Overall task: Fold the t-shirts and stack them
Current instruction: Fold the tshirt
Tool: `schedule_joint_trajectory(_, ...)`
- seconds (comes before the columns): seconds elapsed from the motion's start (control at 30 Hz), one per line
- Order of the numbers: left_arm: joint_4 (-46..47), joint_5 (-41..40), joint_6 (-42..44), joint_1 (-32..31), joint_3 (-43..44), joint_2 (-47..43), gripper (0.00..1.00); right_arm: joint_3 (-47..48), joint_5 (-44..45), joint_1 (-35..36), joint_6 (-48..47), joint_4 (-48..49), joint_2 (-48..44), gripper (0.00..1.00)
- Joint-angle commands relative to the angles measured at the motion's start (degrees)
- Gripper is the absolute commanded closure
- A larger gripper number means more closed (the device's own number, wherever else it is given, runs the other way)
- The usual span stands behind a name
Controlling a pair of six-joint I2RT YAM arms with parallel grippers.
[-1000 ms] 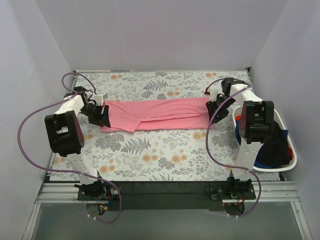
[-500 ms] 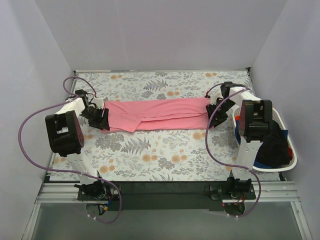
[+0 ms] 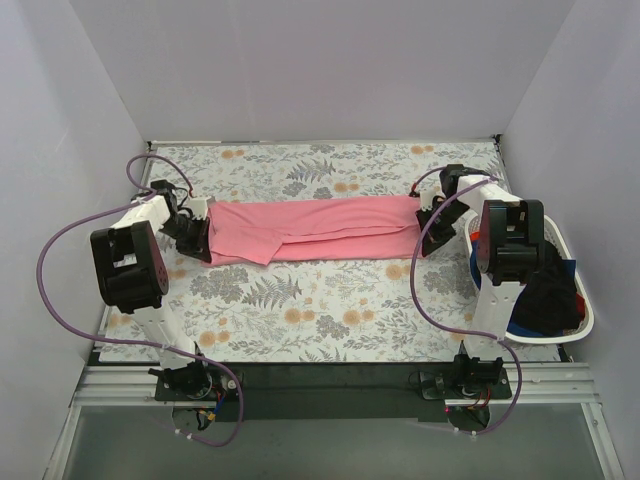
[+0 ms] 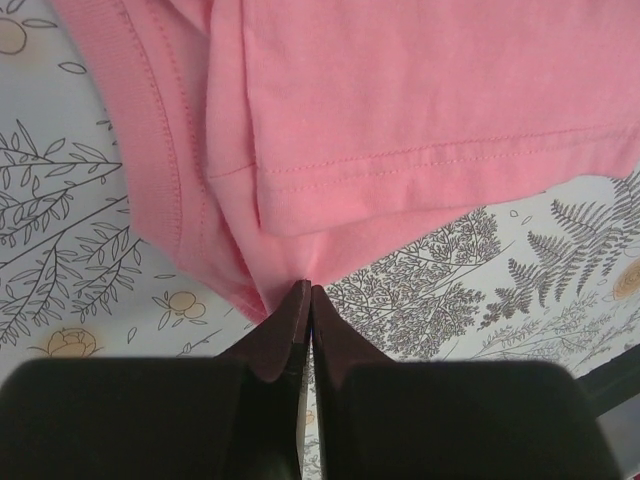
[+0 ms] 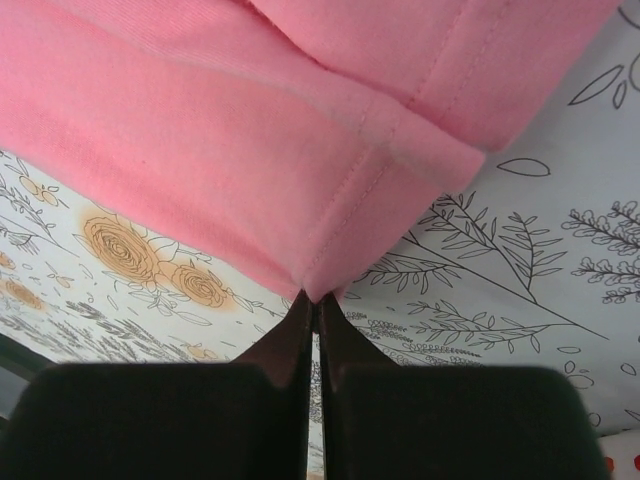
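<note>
pink t-shirt [image 3: 310,228] lies flat on the flowery tablecloth [image 3: 300,310], a bit nearer the back edge than the front edge. it is folded into a long thin strip. the long way of the strip runs from the left edge of the tablecloth toward the right edge, so it lies between the two arms like a bridge.

the left pincer [image 3: 195,235] is at the left end of the strip and the right pincer [image 3: 432,215] is at the right end. each arm is nearest to its own end. in the left wrist view the two fingers are squeezed tight together, with a corner of the pink cloth nipped between the tips. the right wrist view looks the same: the fingers are clamped on a hemmed corner. from each pincer the rest of the shirt goes away in front of the tips and toward the middle of the tablecloth.

i think the next job is to fold the strip shorter. for that, the two ends have to come toward each other along the long way, so both arms should lift together and not tug apart.

a white basket [image 3: 585,318] stands by the right edge of the tablecloth, near the front corner, with dark shirts [image 3: 548,295] inside.

i can see no brand, label or words on anything.
</note>
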Motion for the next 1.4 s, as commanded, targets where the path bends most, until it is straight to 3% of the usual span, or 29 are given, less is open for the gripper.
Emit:
schedule_joint_trajectory(0.0, -1.01, -2.36, 0.94, 0.23, 0.04, -3.22, 1.00, -1.45, 4.72, -0.04, -2.89, -0.25, -2.15, 0.99)
schedule_joint_trajectory(0.1, -0.92, -3.59, 0.94, 0.41, -0.14, -4.02, 1.00, -1.98, 6.14, -0.22, -3.86, -0.16, -2.33, 0.99)
schedule_joint_trajectory(0.23, -1.27, -2.45, 0.59, 0.41, 0.30, -5.33, 0.72, -2.07, 5.70, -0.22, -3.95, -0.25, -1.98, 0.99)
schedule_joint_trajectory(0.37, -1.27, -1.40, -0.29, 0.41, 1.00, -5.60, 0.63, -2.25, 5.70, -0.22, -4.13, -0.16, -1.72, 0.99)
schedule_joint_trajectory(0.53, -0.40, -1.48, -1.43, 0.41, 2.15, -2.53, 0.62, -1.54, 5.35, -0.22, -4.13, -0.42, -1.63, 0.99)
schedule_joint_trajectory(0.63, 0.04, -2.18, -1.70, 0.41, 2.76, -1.38, 0.62, -1.10, 5.26, -0.22, -3.95, -0.77, -1.89, 0.78)
schedule_joint_trajectory(0.77, 0.40, -3.15, -1.87, 0.49, 2.59, -0.59, 0.62, -0.05, 5.26, -0.22, -3.42, -0.95, -1.80, 0.64)
schedule_joint_trajectory(1.17, 1.54, -3.15, -2.14, 0.41, 2.23, 1.08, 0.62, 3.55, 3.50, -0.22, -0.44, -0.95, 0.22, 0.62)
schedule_joint_trajectory(1.27, 1.63, -3.15, -2.14, 0.41, 2.50, 1.34, 0.62, 4.08, 3.76, -0.22, 0.00, -0.95, 0.48, 0.50)
schedule_joint_trajectory(1.37, 1.63, -2.80, -2.22, 0.41, 2.68, 1.52, 0.63, 4.52, 3.76, -0.22, 0.09, -0.95, 0.74, 0.54)
